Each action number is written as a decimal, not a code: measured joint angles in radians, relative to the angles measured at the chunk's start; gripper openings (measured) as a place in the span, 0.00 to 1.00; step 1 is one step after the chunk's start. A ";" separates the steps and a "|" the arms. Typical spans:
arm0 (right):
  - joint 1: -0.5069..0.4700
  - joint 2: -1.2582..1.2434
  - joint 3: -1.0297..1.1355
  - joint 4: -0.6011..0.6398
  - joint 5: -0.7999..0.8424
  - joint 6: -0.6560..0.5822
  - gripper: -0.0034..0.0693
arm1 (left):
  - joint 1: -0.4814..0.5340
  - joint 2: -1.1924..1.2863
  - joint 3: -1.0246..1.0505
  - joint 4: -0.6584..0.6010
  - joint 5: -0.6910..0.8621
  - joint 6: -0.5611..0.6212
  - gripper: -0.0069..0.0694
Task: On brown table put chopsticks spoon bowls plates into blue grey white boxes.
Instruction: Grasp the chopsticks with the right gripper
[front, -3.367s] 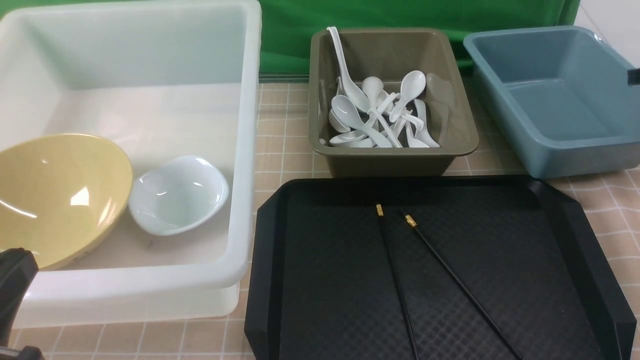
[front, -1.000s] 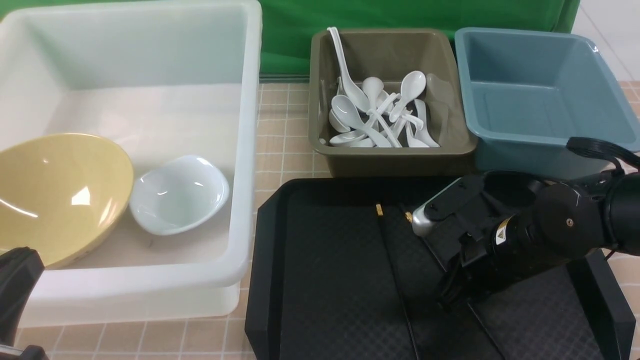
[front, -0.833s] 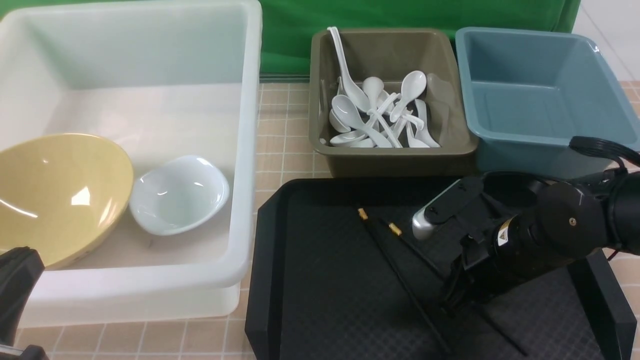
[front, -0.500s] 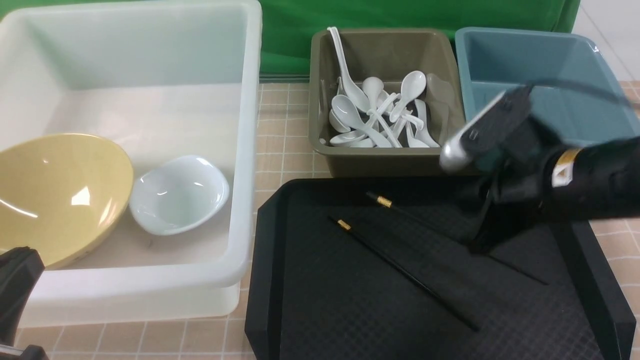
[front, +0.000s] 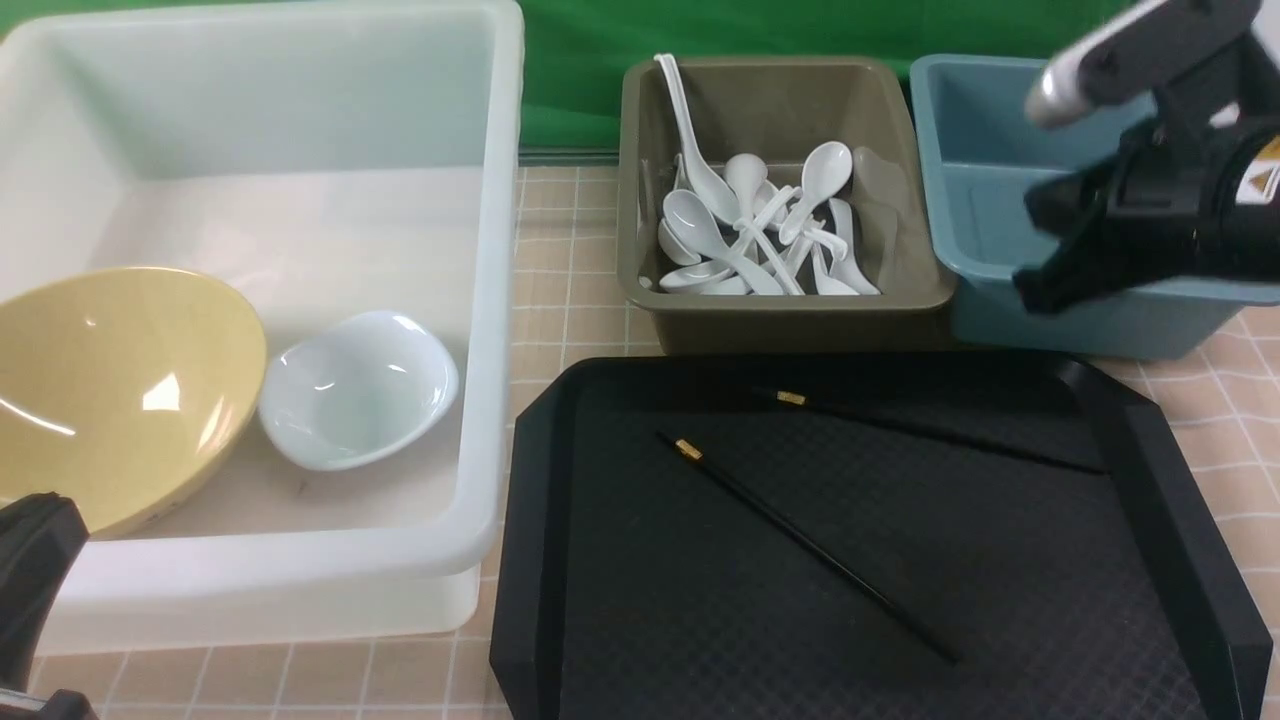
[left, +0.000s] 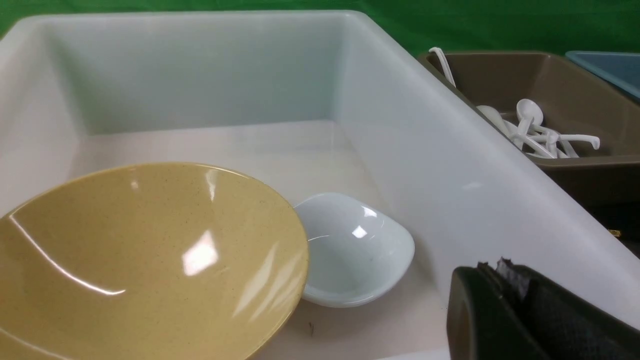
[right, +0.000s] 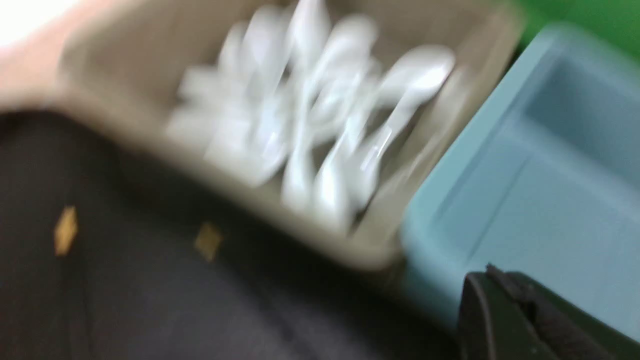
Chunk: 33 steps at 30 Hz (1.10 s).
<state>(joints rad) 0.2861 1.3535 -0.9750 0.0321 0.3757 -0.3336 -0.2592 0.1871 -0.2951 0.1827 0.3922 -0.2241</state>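
Two black chopsticks lie apart on the black tray, one slanting across its middle (front: 800, 545) and one near its far edge (front: 940, 430). My right gripper (front: 1030, 290) hangs shut above the front rim of the blue box (front: 975, 150) and holds nothing; its wrist view is blurred, with the shut tip (right: 492, 272) over the blue box (right: 550, 175). Several white spoons (front: 750, 230) fill the grey box (front: 790, 305). The yellow bowl (front: 120, 390) and small white bowl (front: 355, 390) sit in the white box (front: 495, 300). My left gripper (left: 492, 265) is shut and empty at that box's near edge.
The black octagonal tray (front: 530, 560) takes up the near middle of the brown table (front: 570, 250). The grey and blue boxes stand side by side, touching, behind it. A green backdrop closes off the far side.
My right gripper shut down on the tray, skewed both chopsticks leftward, then rose back and to the right over the blue box without them. The left arm has not moved.
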 joint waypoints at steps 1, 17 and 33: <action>0.014 0.005 0.000 0.006 0.063 0.000 0.10 | 0.000 0.000 0.000 0.000 0.000 0.000 0.09; 0.193 0.277 -0.016 0.109 0.143 -0.085 0.53 | 0.000 0.000 0.000 0.000 -0.001 0.000 0.09; 0.133 0.554 -0.214 0.066 0.131 -0.114 0.69 | 0.000 0.000 0.000 0.000 -0.001 0.000 0.09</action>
<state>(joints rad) 0.4195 1.9072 -1.1888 0.0981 0.5071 -0.4480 -0.2592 0.1871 -0.2951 0.1827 0.3913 -0.2241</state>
